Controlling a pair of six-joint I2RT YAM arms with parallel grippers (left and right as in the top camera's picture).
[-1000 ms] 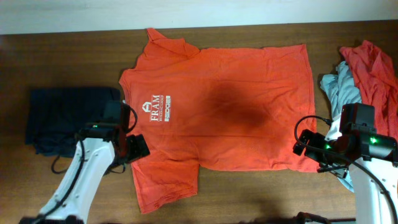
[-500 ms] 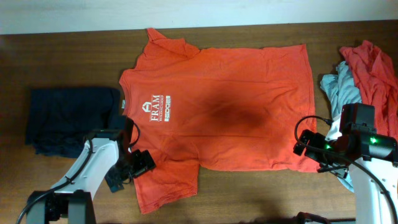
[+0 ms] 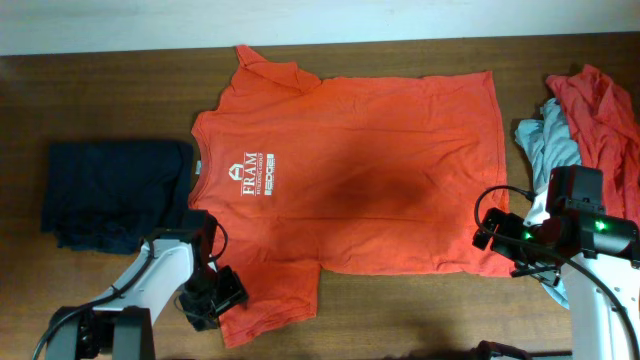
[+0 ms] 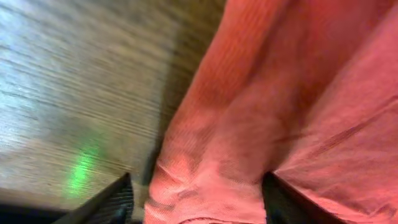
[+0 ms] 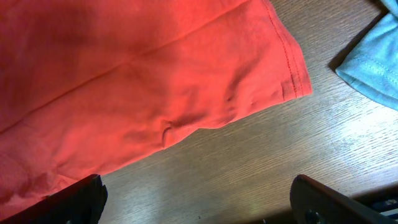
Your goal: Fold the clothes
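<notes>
Since a second ago the left gripper [image 3: 212, 297] has slid down the frame from beside the chest logo to the outer edge of the orange-red T-shirt's [image 3: 370, 180] lower sleeve, at the lower left of the overhead view. The wrist view, blurred, shows its fingers [image 4: 115, 199] standing either side of a bunched ridge of sleeve cloth; whether they clamp it cannot be told. The shirt lies spread flat across the middle of the wooden table [image 3: 400, 310], collar toward the left of the frame, hem toward the right. The right gripper [image 3: 490, 235] hangs in the same spot by the hem's lower corner, jaws spread wide over bare wood. A folded navy T-shirt [image 3: 110, 190] lies at the left, while a red T-shirt [image 3: 600, 110] and a grey-blue T-shirt [image 3: 545, 145] are heaped at the right edge.
</notes>
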